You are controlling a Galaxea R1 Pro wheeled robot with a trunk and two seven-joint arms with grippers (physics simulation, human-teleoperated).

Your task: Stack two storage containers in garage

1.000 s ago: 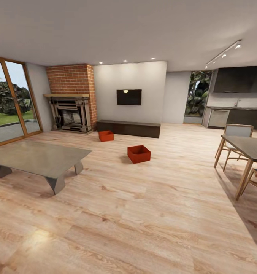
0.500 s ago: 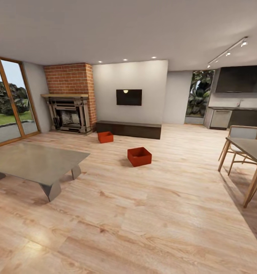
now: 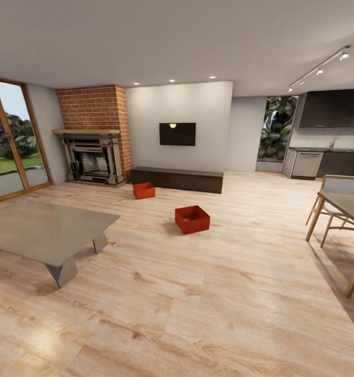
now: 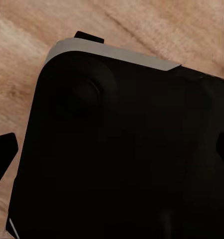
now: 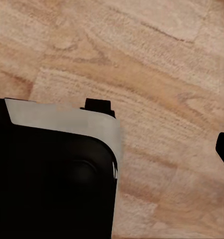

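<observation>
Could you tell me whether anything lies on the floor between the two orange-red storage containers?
No. In the head view, only bare wood plank floor separates the nearer container from the farther container by the dark bench.

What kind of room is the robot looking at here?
It looks like an open-plan living room: a brick fireplace, a wall-mounted TV above a long low bench, and a low coffee table. Two orange-red containers sit on the wood floor.
</observation>
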